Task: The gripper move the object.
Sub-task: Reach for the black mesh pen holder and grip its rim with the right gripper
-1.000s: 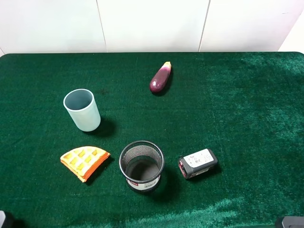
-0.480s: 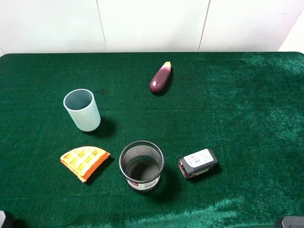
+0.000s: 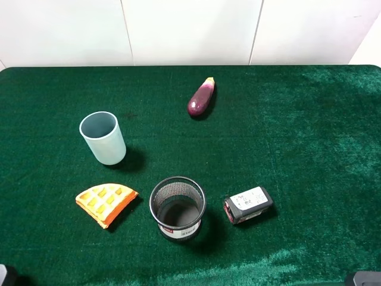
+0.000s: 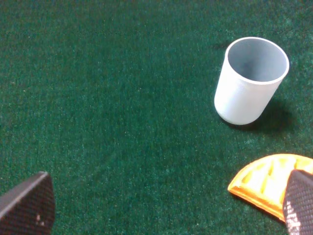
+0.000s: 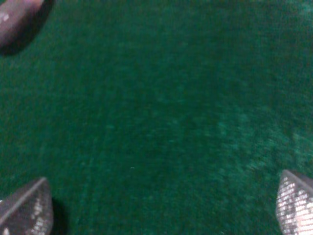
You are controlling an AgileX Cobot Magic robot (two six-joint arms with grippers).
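Where felt spreads, a round wire-mesh cup stands.

Cloth, mesh, plastic
The tabletop is napped green cloth; the pen cup black metal mesh; the cup matt plastic; the eggplant glossy.

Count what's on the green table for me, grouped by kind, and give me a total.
Cups: 2, blue cup and mesh cup
Food: 2, waffle and eggplant
Boxes: 1, black box
Total: 5
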